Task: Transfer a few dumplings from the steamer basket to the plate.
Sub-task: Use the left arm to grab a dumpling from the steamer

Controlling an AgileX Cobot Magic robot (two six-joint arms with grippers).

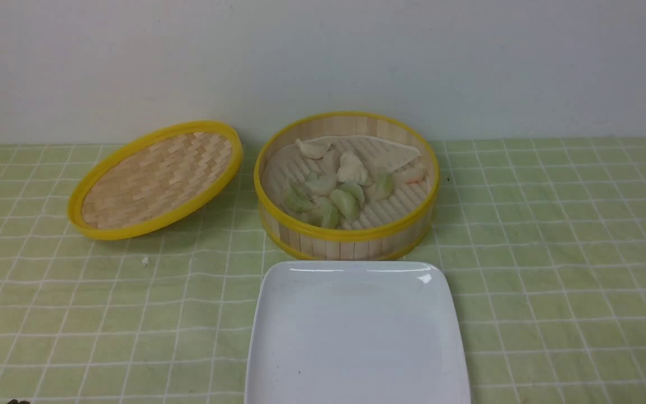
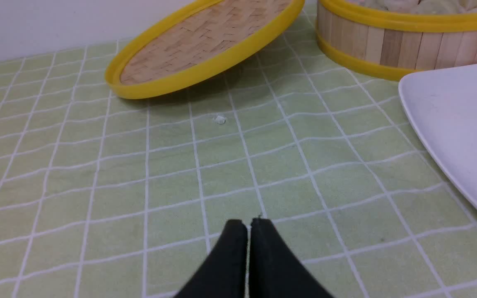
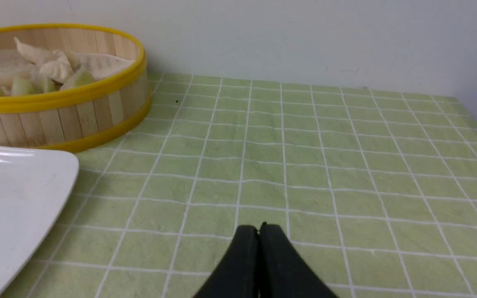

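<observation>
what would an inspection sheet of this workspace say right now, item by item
surface: green checked tablecloth, lightly wrinkled
steamer basket: uncovered, upright, just behind the plate
dumplings: all in the basket, pale green and whitish, clustered on a loose liner sheet
plate: white, glossy, no dumplings on it yet
lid: to the left of the basket, tilted, near edge on the cloth
clutter: one small white crumb on the cloth in front of the lid
left gripper: shut, holding nothing, low over bare cloth
right gripper: shut, holding nothing, low over bare cloth
cables: nothing seen
surroundings: plain pale wall behind the table
</observation>
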